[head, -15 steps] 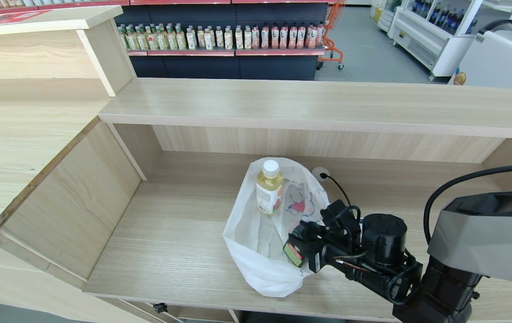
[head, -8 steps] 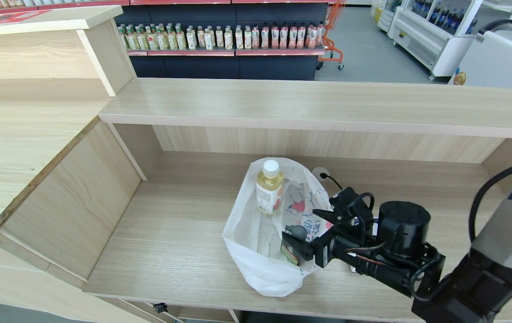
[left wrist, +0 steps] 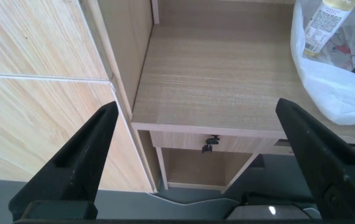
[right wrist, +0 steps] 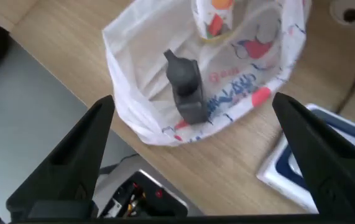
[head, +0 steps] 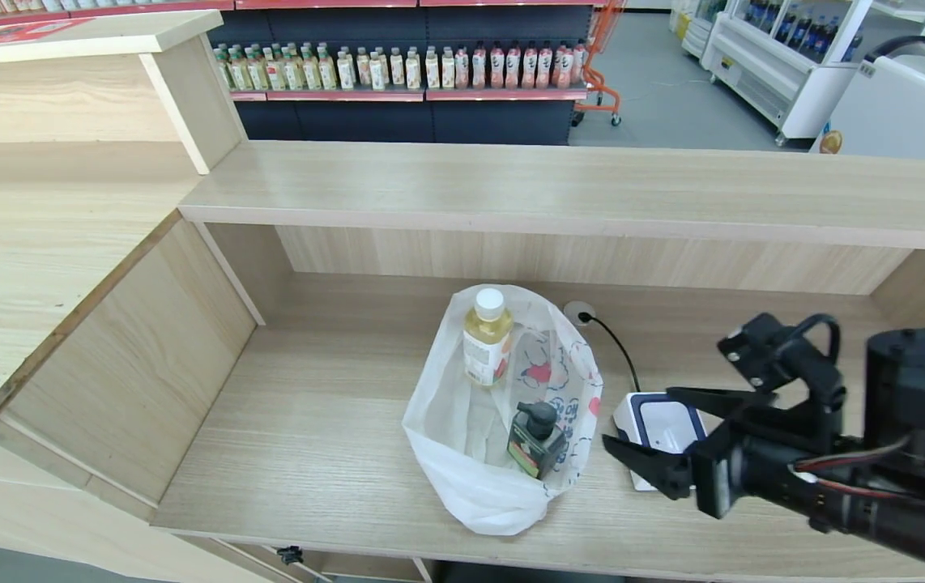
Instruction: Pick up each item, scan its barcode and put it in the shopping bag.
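The left gripper (left wrist: 197, 106) hangs open off the light wooden counter's (head: 309, 453) front-left corner. Near the front edge, the white plastic shopping bag (head: 454, 478) holds a yellow tea bottle (head: 487, 340) and a dark pump bottle (head: 537, 441). The right gripper (head: 637, 415), open and empty beside the bag, should pull away high, clear of its rim.
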{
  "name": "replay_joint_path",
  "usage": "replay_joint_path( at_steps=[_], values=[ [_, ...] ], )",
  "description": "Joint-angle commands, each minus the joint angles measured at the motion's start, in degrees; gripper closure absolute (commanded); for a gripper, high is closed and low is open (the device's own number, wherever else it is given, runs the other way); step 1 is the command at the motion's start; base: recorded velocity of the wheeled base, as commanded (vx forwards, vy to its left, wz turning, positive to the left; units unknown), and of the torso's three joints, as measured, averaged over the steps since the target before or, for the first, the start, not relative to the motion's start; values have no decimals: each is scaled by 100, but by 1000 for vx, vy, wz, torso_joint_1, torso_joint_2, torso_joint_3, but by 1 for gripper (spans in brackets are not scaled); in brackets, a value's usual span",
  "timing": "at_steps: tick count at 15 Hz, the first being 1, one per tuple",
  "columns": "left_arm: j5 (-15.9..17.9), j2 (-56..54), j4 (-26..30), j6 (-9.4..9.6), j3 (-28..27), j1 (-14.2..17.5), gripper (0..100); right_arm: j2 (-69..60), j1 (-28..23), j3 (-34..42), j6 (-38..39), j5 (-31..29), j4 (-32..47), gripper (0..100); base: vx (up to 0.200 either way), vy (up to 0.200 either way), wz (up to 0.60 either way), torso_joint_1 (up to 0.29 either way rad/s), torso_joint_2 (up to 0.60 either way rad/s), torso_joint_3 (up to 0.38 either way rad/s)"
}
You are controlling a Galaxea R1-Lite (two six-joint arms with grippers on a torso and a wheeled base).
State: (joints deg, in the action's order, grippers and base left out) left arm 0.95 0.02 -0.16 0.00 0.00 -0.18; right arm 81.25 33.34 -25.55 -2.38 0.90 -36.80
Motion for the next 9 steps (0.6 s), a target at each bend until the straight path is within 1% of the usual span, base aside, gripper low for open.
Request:
replay_joint_path(
  at_steps=[1,3,5,6,7,8,9],
  values=[
    [2,6,-2,0,0,1,0,-1894,-82,-38,0,-881,1307,0,0,0,0,0,0,0],
    [2,6,-2,0,0,1,0,-2333,-117,375,9,-1426,1290,0,0,0,0,0,0,0],
    [2,6,-2,0,0,1,0,-2931,-170,991,0,-1549,1325,0,0,0,0,0,0,0],
    [2,6,-2,0,0,1,0,-3265,-469,1210,9,-1584,1457,0,0,0,0,0,0,0],
    [2,6,-2,0,0,1,0,-3590,-1014,1210,9,-1470,1879,0,0,0,0,0,0,0],
    [2,6,-2,0,0,1,0,-3845,-1348,1298,-8,-1250,2072,0,0,0,0,0,0,0],
    [2,6,-2,0,0,1,0,-4267,-1822,1544,-26,-855,2125,0,0,0,0,0,0,0]
  ],
)
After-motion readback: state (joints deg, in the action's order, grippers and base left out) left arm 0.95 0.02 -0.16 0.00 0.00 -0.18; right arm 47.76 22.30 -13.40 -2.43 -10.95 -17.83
